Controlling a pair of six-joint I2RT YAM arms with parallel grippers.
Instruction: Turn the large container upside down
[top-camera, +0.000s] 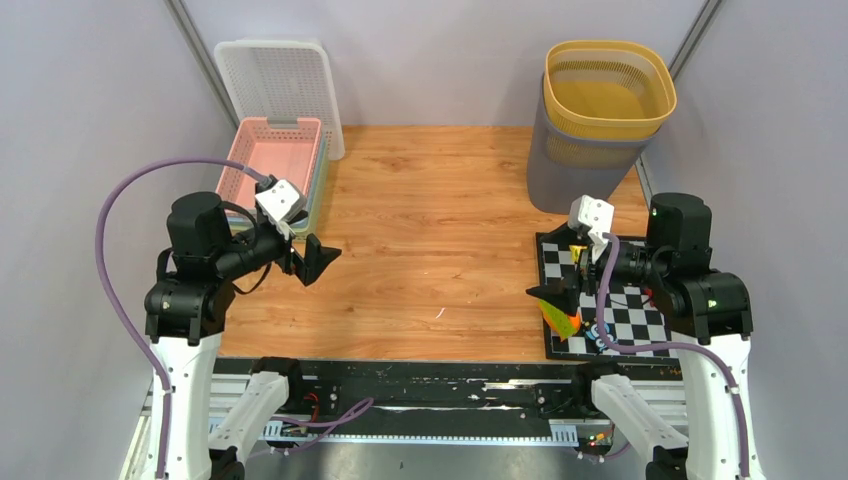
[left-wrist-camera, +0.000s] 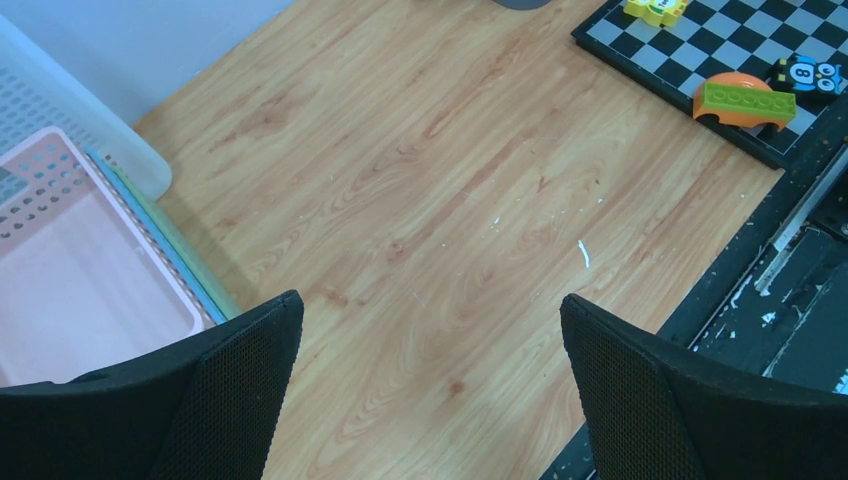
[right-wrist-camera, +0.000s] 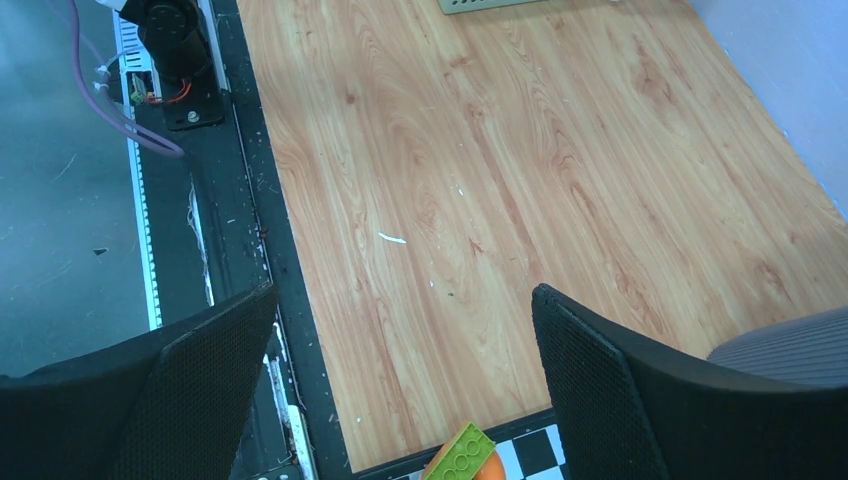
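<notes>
The large container is a grey bin (top-camera: 568, 178) at the back right of the wooden table, upright, with a yellow mesh basket (top-camera: 608, 92) nested in its top. A bit of its grey wall (right-wrist-camera: 790, 345) shows at the lower right of the right wrist view. My right gripper (top-camera: 560, 297) hovers open in front of it over the edge of a checkerboard, holding nothing (right-wrist-camera: 405, 320). My left gripper (top-camera: 318, 262) is open and empty at the left, above bare wood (left-wrist-camera: 430, 330), far from the bin.
A pink basket (top-camera: 268, 160) stacked on others and a white mesh basket (top-camera: 280, 85) against the wall sit at the back left. A checkerboard (top-camera: 640, 325) lies at the front right with an orange and green toy (left-wrist-camera: 745, 100) and small figures (left-wrist-camera: 810, 75).
</notes>
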